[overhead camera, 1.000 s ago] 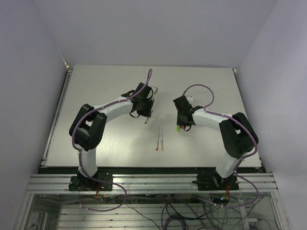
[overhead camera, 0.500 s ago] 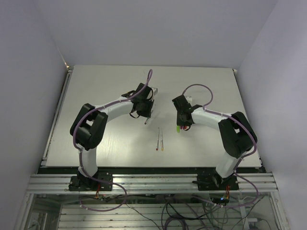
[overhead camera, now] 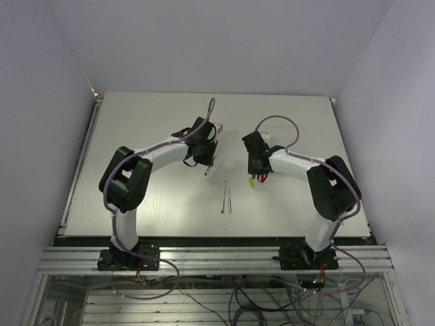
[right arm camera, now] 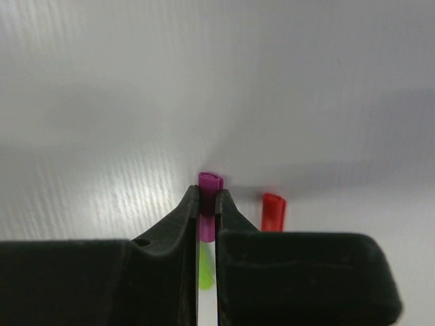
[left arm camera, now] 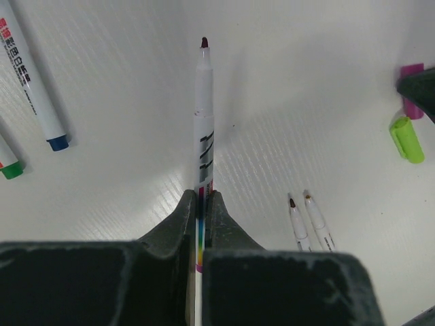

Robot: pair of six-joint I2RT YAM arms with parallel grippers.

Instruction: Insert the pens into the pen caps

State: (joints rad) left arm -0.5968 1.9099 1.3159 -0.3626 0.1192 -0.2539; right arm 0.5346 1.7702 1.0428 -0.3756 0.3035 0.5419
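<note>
Pinching a stubby purple plastic cap (right arm camera: 210, 183), the right fingers (right arm camera: 178, 227) taper smoothly.

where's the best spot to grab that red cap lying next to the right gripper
Grip the red cap across its middle, coming from straight above. It lies flat on its side on the table, so a gripper can close on its two long rounded sides and leave both ends free. The right gripper is nearest but is shut on the purple cap.
</note>
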